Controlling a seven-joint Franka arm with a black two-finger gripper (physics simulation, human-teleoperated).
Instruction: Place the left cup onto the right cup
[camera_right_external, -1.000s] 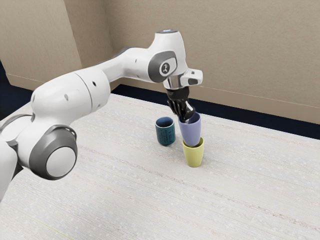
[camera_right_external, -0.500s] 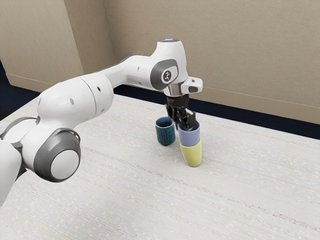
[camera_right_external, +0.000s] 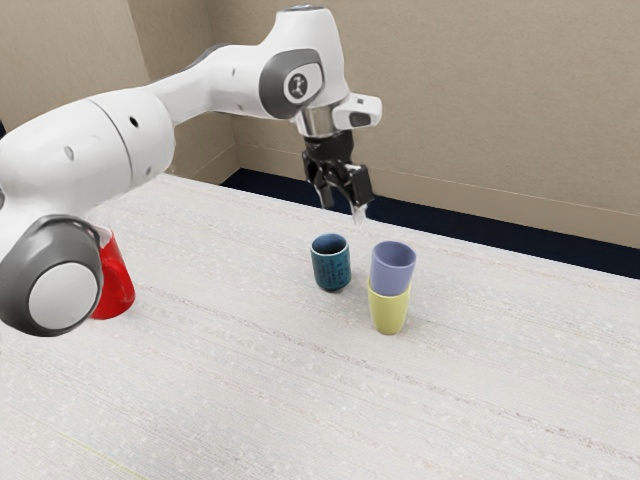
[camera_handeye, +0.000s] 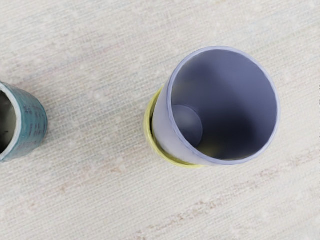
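Above the table (camera_right_external: 300, 400), my pincer (camera_right_external: 342, 200) has lifted clear.
Open, empty; purple cup (camera_right_external: 392, 267) now sits nested in yellow cup (camera_right_external: 388, 311), so placement looks done.

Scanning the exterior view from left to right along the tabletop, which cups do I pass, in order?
Red cup → teal cup → the stack, with the purple cup seated in the yellow cup; those two share one place in the order.
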